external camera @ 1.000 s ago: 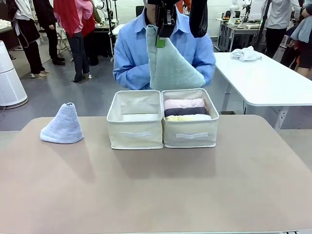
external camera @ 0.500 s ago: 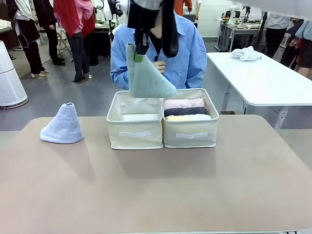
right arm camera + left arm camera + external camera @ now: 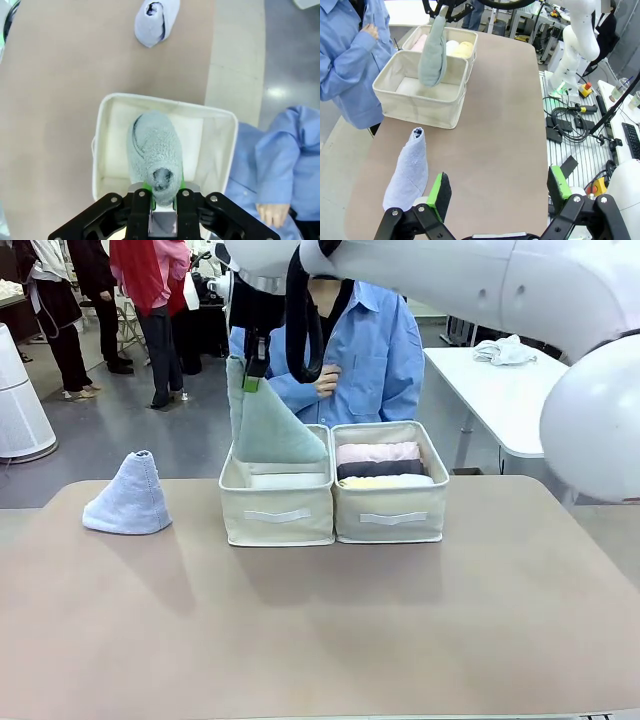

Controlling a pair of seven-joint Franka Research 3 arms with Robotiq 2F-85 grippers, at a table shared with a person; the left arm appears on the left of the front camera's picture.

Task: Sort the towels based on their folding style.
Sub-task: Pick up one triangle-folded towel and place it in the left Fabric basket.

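- While the right jaws clamp its tip, the pale grey-green cone towel [image 3: 270,425] hangs point-up over the left bin [image 3: 278,515], its base about level with the rim.
- Left jaws stand wide open over the table [image 3: 320,640].
- The lavender-blue cone towel [image 3: 130,498] stands on the table, apart from the bins.
- Rolled towels [image 3: 380,466] lie in the right bin [image 3: 390,520].

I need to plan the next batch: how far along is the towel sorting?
Done: three rolled towels, pink, dark grey and yellow, lie in the right bin. In hand: the right claw, shut on the grey-green cone towel, holds it over the left bin. Left: the blue cone towel stands on the table, well away from the open left claw.
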